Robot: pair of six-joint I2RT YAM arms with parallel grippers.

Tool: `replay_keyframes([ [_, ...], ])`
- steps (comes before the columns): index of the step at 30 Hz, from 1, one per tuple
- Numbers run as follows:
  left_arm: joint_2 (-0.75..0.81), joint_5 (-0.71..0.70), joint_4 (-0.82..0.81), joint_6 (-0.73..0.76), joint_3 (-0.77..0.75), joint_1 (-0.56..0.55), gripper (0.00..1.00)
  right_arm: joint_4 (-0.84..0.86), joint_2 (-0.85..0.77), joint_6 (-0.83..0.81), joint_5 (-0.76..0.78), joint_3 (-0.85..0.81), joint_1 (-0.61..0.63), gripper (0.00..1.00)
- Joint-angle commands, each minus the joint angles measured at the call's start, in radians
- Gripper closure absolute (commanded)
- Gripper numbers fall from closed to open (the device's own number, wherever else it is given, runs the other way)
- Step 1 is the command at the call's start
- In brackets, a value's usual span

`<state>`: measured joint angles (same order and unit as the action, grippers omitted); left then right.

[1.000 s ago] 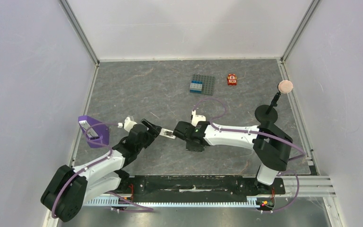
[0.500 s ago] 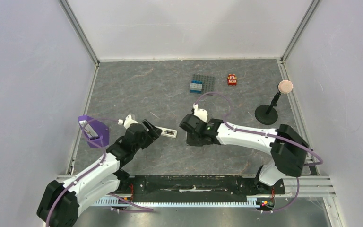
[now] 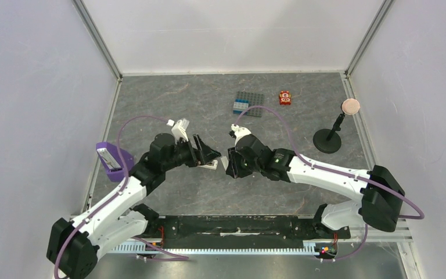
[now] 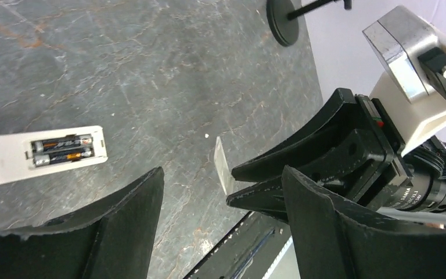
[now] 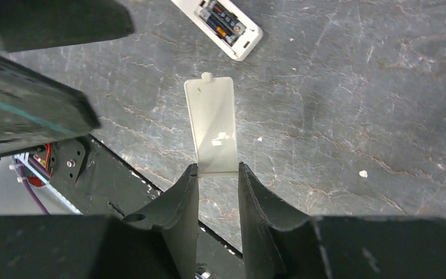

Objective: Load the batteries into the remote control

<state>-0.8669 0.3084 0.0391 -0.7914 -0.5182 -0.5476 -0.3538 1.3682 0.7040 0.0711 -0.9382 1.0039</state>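
The remote control lies back up on the table, with the two batteries side by side in its open slot. It also shows in the right wrist view and in the top view. My right gripper is shut on one end of the small flat white cover plate and holds it just short of the remote's slot end. My left gripper is open and empty, above the table beside the remote, and faces the right gripper.
A purple holder sits at the left edge. A grey brick plate and a small red toy lie at the back. A black stand with a pink disc is at the right. The black base rail runs along the near edge.
My left gripper has lifted from the remote's end and swung over it, open. My right gripper has drawn back from the remote and now holds the cover plate.
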Motion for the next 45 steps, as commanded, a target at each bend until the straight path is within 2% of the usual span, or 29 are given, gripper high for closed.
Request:
replay_keyframes([
  [1,-0.077,0.119,-0.017,0.116,-0.073,-0.002,0.21,0.079,-0.036,-0.115,-0.068,0.003,-0.001,0.89],
  [6,-0.147,0.187,-0.128,0.059,-0.062,-0.005,0.31,0.096,-0.03,-0.11,-0.115,-0.006,-0.001,0.89],
  [14,-0.177,0.209,-0.133,0.048,-0.061,-0.005,0.51,0.124,-0.018,-0.099,-0.137,-0.023,-0.001,0.89],
  [21,-0.205,0.227,-0.129,0.037,-0.068,-0.006,0.75,0.124,-0.001,-0.1,-0.128,-0.051,-0.002,0.89],
  [25,-0.202,0.224,-0.111,0.04,-0.073,-0.006,0.78,0.125,0.006,-0.097,-0.112,-0.06,-0.002,0.89],
  [26,-0.201,0.225,-0.107,0.039,-0.075,-0.005,0.81,0.125,0.006,-0.096,-0.107,-0.062,-0.002,0.89],
  [28,-0.202,0.219,-0.098,0.032,-0.078,-0.005,0.94,0.127,0.007,-0.095,-0.1,-0.063,-0.002,0.88],
  [29,-0.2,0.21,-0.09,0.026,-0.083,-0.005,0.98,0.126,0.007,-0.096,-0.095,-0.063,-0.002,0.86],
  [32,-0.198,0.147,-0.032,-0.023,-0.107,-0.005,0.98,0.125,-0.009,-0.154,-0.113,-0.056,-0.002,0.74],
  [34,-0.195,0.09,0.047,-0.062,-0.132,-0.006,0.98,0.123,-0.043,-0.219,-0.111,-0.05,-0.003,0.62],
  [36,-0.19,0.044,0.11,-0.11,-0.16,-0.003,0.98,0.148,-0.112,-0.273,-0.066,-0.024,-0.002,0.45],
  [39,-0.173,-0.03,0.214,-0.219,-0.198,-0.002,0.98,0.25,-0.244,-0.39,-0.028,0.047,-0.001,0.29],
  [41,-0.167,-0.057,0.294,-0.293,-0.232,-0.001,0.98,0.344,-0.334,-0.478,-0.051,0.126,0.002,0.24],
  [45,-0.156,-0.022,0.372,-0.425,-0.277,0.002,0.98,0.577,-0.458,-0.706,-0.168,0.271,0.025,0.22],
])
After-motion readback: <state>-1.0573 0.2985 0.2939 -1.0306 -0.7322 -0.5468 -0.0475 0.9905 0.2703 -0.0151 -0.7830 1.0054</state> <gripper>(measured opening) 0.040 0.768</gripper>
